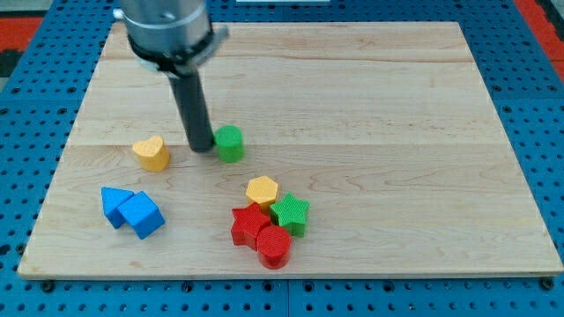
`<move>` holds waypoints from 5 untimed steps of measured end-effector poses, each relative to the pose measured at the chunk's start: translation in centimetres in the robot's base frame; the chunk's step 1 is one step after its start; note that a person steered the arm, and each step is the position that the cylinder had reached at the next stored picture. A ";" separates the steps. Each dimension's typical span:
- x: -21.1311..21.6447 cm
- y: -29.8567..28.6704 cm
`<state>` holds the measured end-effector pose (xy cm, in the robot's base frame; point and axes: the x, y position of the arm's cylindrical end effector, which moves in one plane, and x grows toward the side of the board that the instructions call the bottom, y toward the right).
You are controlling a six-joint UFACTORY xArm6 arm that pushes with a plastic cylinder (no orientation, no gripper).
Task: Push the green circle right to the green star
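No writing shows. The tip (201, 146) touches the green circle (230, 143) on its left; the green star (290, 214) sits well apart on the worktop (397, 132). No pincer is visible; the arm's top is cut off.

arm (167, 31): top cut off by the view's top edge | red star (246, 224): partly hidden behind the red circle (274, 246) | green star (291, 214): its left side is tucked behind the red star; yellow hexagon (262, 190) touches it | blue blocks (132, 211): jammed together; shapes hard to tell
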<state>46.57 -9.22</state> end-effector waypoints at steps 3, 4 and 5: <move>-4.1 3.6; -4.2 7.7; 0.5 12.8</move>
<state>47.08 3.54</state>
